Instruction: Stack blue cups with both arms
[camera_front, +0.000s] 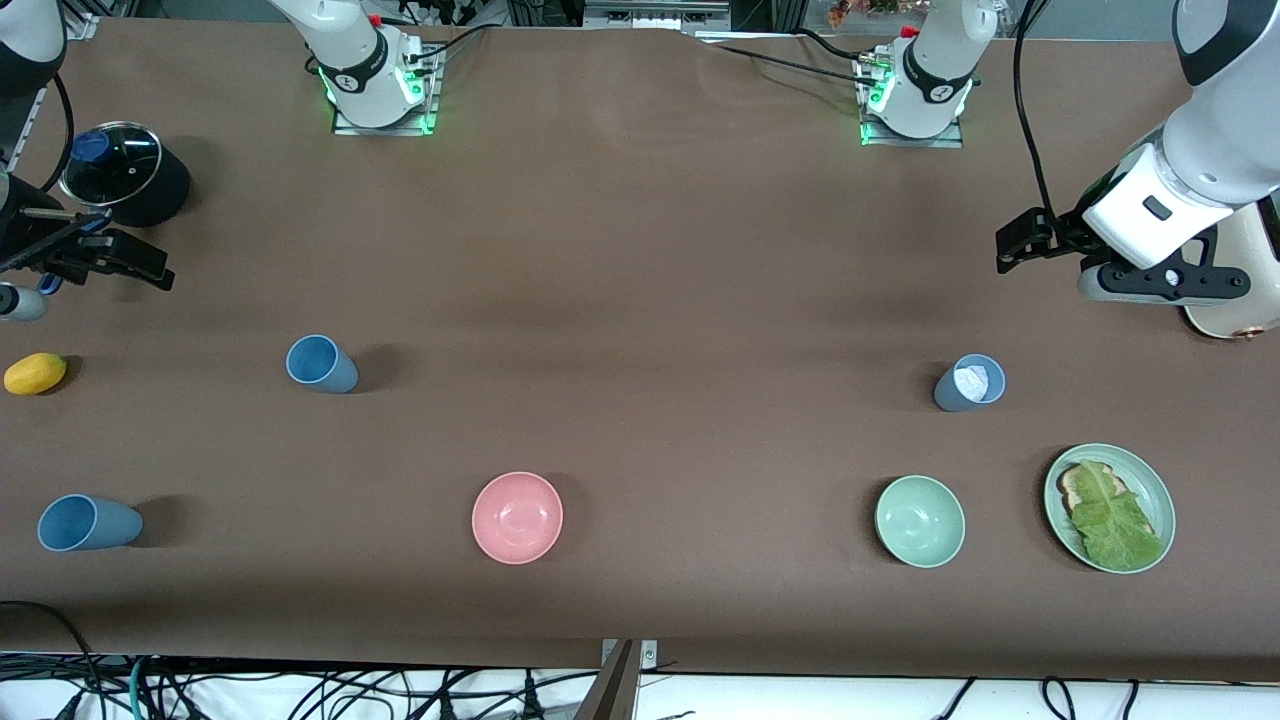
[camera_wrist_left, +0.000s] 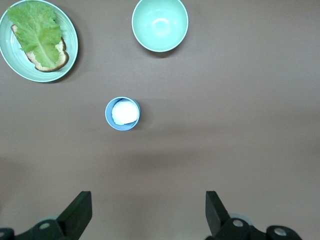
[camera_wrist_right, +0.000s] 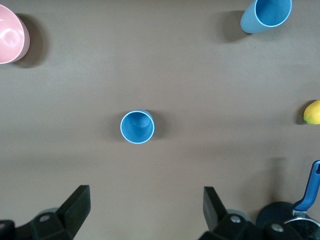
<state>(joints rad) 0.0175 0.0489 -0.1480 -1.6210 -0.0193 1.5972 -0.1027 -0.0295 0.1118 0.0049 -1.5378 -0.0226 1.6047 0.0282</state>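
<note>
I see three light-blue tapered plastic cups standing apart. One cup (camera_front: 322, 364) sits mid-left of the front frame, another (camera_front: 88, 523) lower left, and a third (camera_front: 970, 382) holding something white sits mid-right. My left gripper (camera_wrist_left: 149, 215) hangs spread wide and empty above that third cup (camera_wrist_left: 122, 113). My right gripper (camera_wrist_right: 146, 214), also spread and empty, hangs above the mid-left cup (camera_wrist_right: 137, 127).

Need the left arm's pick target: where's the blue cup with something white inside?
The blue cup with white contents stands toward the left arm's end of the table, farther from the front camera than the pale green bowl and the plate.
</note>
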